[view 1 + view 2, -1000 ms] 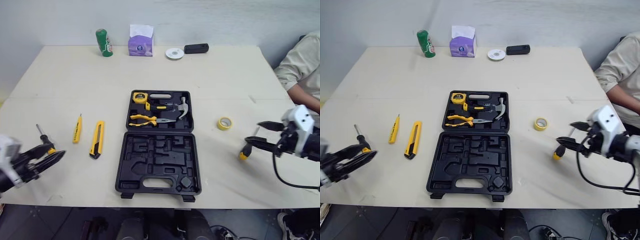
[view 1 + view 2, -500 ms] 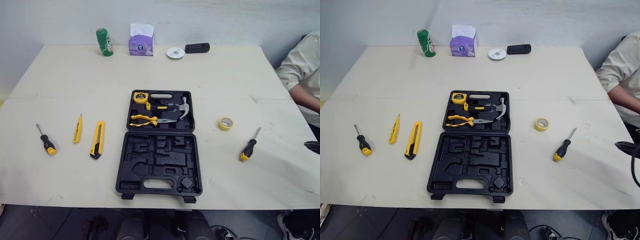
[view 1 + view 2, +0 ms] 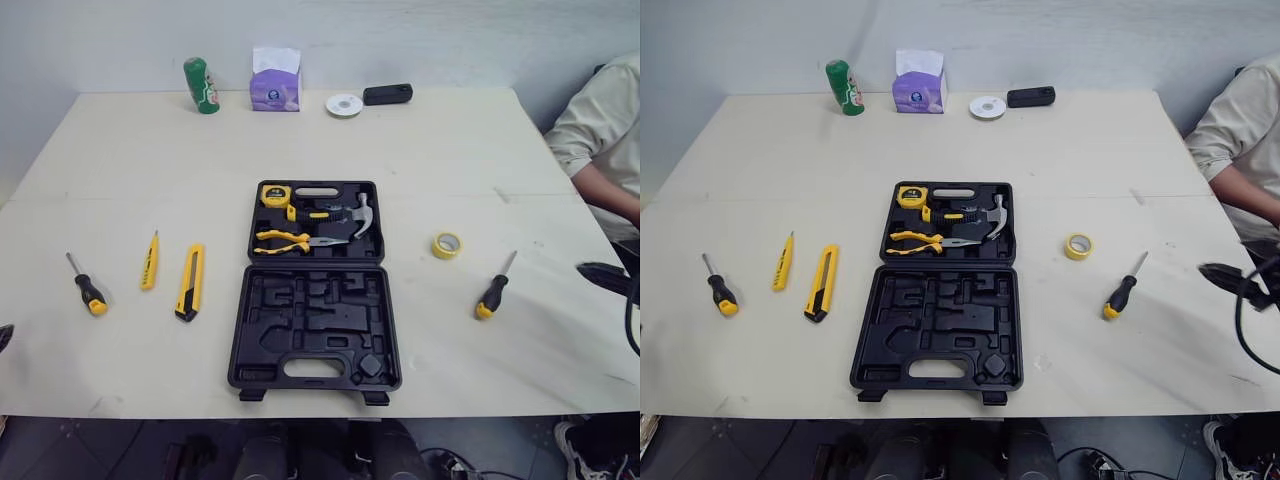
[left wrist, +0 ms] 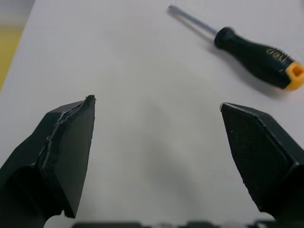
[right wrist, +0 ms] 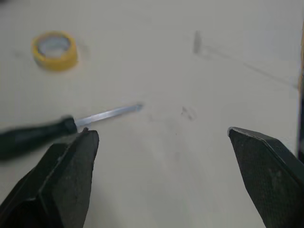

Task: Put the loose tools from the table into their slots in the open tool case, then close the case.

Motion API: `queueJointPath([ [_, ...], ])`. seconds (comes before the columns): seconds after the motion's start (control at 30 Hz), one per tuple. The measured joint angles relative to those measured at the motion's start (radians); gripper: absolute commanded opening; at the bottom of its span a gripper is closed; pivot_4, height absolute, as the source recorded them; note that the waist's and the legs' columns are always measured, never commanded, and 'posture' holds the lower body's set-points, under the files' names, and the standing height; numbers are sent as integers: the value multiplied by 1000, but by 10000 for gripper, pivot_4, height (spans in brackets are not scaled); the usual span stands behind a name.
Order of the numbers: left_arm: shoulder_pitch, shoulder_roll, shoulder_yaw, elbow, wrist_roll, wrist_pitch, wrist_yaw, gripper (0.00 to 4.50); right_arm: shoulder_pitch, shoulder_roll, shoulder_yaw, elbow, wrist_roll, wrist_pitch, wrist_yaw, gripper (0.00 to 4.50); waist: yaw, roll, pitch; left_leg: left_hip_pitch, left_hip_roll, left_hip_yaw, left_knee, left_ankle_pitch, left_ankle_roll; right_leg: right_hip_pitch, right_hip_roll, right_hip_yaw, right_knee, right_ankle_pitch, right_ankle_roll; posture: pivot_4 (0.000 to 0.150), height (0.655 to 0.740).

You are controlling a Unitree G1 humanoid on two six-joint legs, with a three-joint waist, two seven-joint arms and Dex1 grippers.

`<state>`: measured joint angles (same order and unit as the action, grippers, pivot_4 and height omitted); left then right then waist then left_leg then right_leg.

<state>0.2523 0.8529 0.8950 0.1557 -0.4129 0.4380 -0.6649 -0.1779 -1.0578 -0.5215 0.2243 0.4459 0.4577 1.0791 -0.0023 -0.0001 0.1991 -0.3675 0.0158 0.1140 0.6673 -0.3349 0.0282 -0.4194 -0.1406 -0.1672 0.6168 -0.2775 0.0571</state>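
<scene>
At the 2 side margins of the table (image 3: pixel 120 150), the left gripper (image 4: pixel 156 102) and the right gripper (image 5: pixel 161 131) each hover low with fingers spread wide and nothing between them. The left screwdriver (image 4: pixel 256 59) lies just beyond the left gripper; the right screwdriver (image 3: pixel 493 290) and the tape roll (image 3: pixel 447 245) lie beyond the right one. Likely risk: a fingertip that meets a round handle off-centre could roll it toward the near table edge, and a seated person (image 3: pixel 600 130) crowds the right side. A slim yellow tool (image 3: pixel 149 262) and a utility knife (image 3: pixel 190 281) lie between the left screwdriver and the open tool case (image 3: pixel 317 325) at centre. Bare surface flanks the case on both sides, giving room for carries; the case's near half sits close to the front edge.
</scene>
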Motion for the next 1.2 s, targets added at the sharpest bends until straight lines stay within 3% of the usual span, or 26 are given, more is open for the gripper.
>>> queueJointPath([
  [0.3, -72, -179, -83, -509, -113, 417, 308, 44569, -80, 98, 88, -416, 198, 239, -99, 45000, 4, -1, 0, 0, 0, 1, 0, 1, 0, 0, 1, 2, 0, 1, 2, 1500, 7278],
  [0.47, -272, -353, -120, -685, -115, 718, 593, 44569, -164, 161, 197, -651, 402, 387, -143, 45000, 11, -4, 0, 0, 0, 0, 1, 4, 5, 0, 3, 3, 1, 1, 2, 1500, 7278],
  [0.53, -403, -441, -99, -696, -78, 839, 723, 44569, -212, 202, 239, -703, 506, 435, -155, 45000, 18, -9, -1, -1, 0, 0, 1, 4, 5, 1, 5, 3, 3, 1, 2, 1500, 7278],
  [0.7, -576, -490, -95, -672, 20, 943, 870, 44569, -312, 245, 333, -711, 619, 482, -133, 45000, 27, -17, -2, -2, 0, 0, 4, 4, 5, 1, 7, 3, 3, 2, 3, 1500, 7278],
  [0.97, -648, -572, -119, -566, 152, 951, 954, 44569, -427, 274, 481, -610, 515, 410, -33, 45000, 27, -19, -2, -3, 1, 1, 8, 3, 6, 1, 7, 4, 3, 2, 4, 1500, 7278],
  [1.17, -712, -589, -128, -468, 166, 883, 935, 44569, -480, 362, 564, -526, 454, 377, -13, 45000, 27, -20, -2, -4, 2, 1, 11, 3, 5, 1, 7, 4, 4, 2, 4, 1500, 7278],
  [1.2, -725, -589, -126, -444, 172, 861, 939, 40595, -487, 374, 579, -528, 452, 374, -2, 45000, 28, -20, -2, -4, 2, 1, 11, 3, 5, 1, 7, 4, 4, 2, 4, 1500, 7278],
])
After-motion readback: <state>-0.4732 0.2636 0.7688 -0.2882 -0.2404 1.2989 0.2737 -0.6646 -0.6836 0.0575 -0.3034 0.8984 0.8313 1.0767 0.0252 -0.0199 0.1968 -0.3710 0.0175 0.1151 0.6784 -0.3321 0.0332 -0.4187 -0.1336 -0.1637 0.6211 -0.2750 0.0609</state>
